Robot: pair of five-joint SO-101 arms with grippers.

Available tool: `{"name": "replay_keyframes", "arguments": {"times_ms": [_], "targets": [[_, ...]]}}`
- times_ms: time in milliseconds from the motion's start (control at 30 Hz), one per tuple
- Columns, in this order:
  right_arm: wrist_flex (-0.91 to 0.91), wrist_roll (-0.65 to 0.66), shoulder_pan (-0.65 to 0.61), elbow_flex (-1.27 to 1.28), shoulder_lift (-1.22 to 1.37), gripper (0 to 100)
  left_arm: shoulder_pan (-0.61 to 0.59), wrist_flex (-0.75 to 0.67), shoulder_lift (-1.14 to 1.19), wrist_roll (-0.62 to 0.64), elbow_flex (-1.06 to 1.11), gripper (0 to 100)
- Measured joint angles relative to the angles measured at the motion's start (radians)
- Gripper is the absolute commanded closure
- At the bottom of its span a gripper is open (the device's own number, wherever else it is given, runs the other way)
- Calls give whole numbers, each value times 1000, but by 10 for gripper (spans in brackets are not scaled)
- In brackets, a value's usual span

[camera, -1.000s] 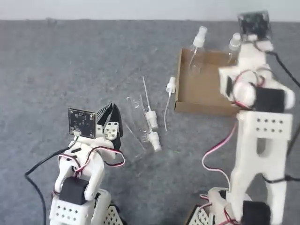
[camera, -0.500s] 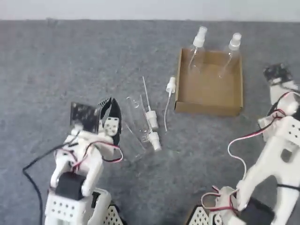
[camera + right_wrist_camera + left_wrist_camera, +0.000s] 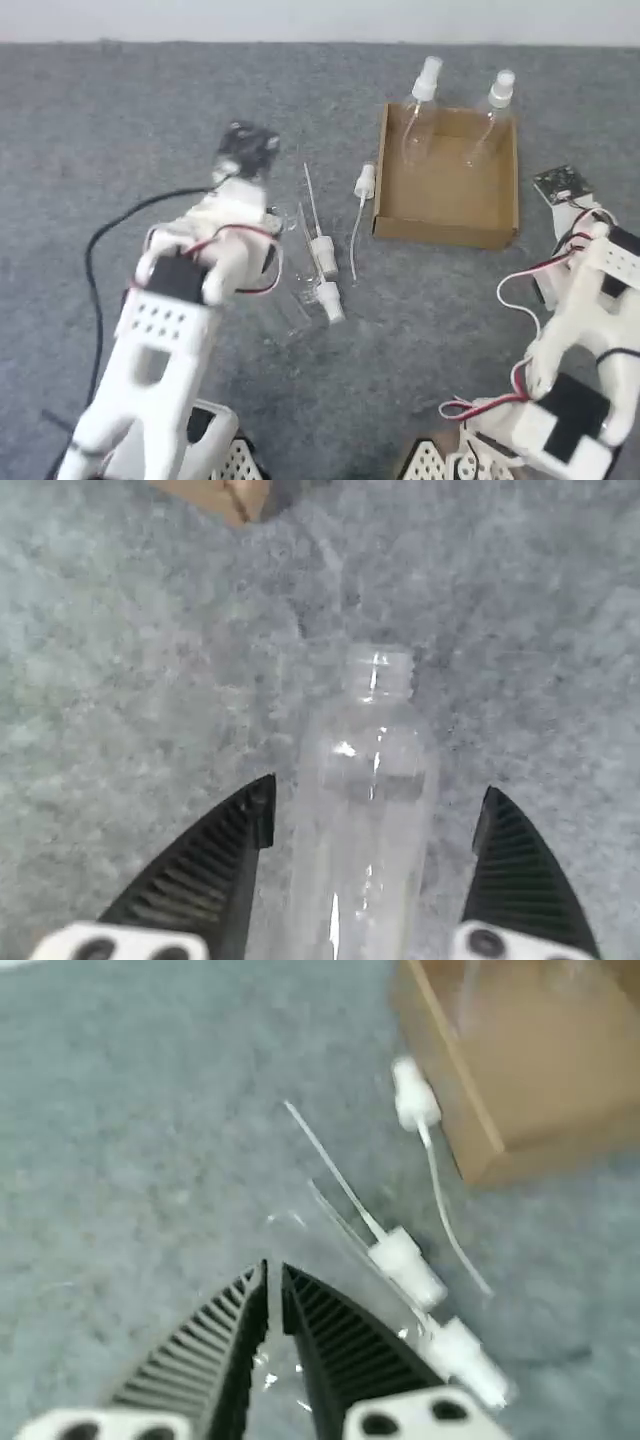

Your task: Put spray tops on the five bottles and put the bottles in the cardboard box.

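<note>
Two clear bottles with white spray tops [image 3: 420, 108] [image 3: 492, 112] lean in the cardboard box [image 3: 445, 215]. On the carpet left of the box lie three loose spray tops [image 3: 363, 184] [image 3: 322, 246] [image 3: 330, 298], beside faint clear bottles [image 3: 288, 262]. My left arm [image 3: 215, 228] stretches over those bottles. The left gripper [image 3: 272, 1272] is shut and hovers just short of the spray tops [image 3: 405, 1260] [image 3: 465, 1360]. At the right my right gripper [image 3: 378, 795] stands open, with an uncapped clear bottle [image 3: 368, 765] lying on the carpet between its fingers.
Grey carpet covers the table. The box's near wall [image 3: 500, 1110] stands close to the third spray top [image 3: 415, 1105] and its curved tube. A box corner [image 3: 225, 495] lies beyond the uncapped bottle. Red and black cables trail from both arms.
My left arm has swung forward from the front left to above the loose bottles and spray tops. My right arm has drawn back from the box to the table's right side.
</note>
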Motion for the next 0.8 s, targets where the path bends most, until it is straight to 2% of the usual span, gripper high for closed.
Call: {"name": "replay_keyframes", "arguments": {"times_ms": [67,300,600,800], "targets": [[-37,0,18,0,49,742,34,29,98,-14,-66,974],[-104,0,40,0,158,753,123,8,437,-32,-292,822],[-109,0,44,0,190,980,97,-97,868,-31,-589,826],[-109,-2,57,0,190,975,98,-118,1094,-31,-786,818]]}}
